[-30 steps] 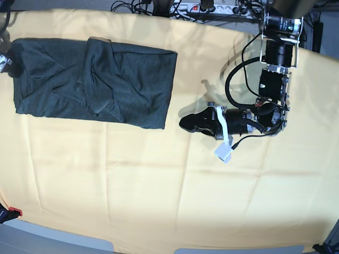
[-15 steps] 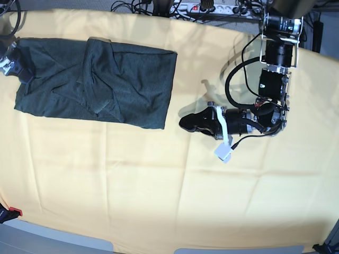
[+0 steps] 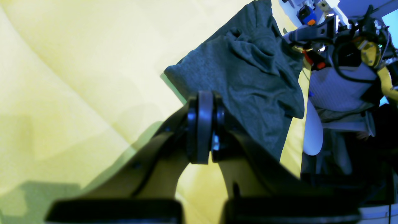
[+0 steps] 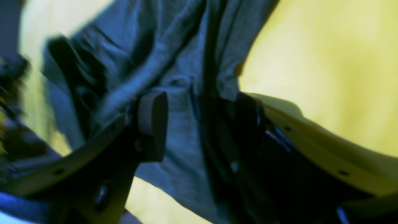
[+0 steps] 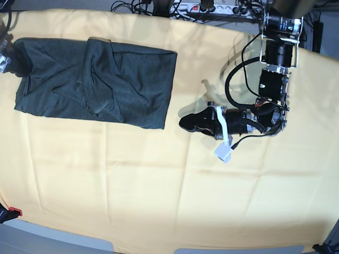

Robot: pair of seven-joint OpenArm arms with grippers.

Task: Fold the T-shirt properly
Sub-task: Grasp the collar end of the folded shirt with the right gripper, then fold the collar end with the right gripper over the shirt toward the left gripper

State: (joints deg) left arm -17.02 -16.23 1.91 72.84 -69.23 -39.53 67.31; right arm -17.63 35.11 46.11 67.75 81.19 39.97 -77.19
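Base view shows you the T-shirt lying folded near the far left corner of the yellow-covered bench. Your left end effector hovers above the cloth just beside the shirt's right edge, its pads pressed together on nothing. Your right end effector sits at the shirt's left end with its fingers spread wide over the fabric; whether they touch it you cannot tell.
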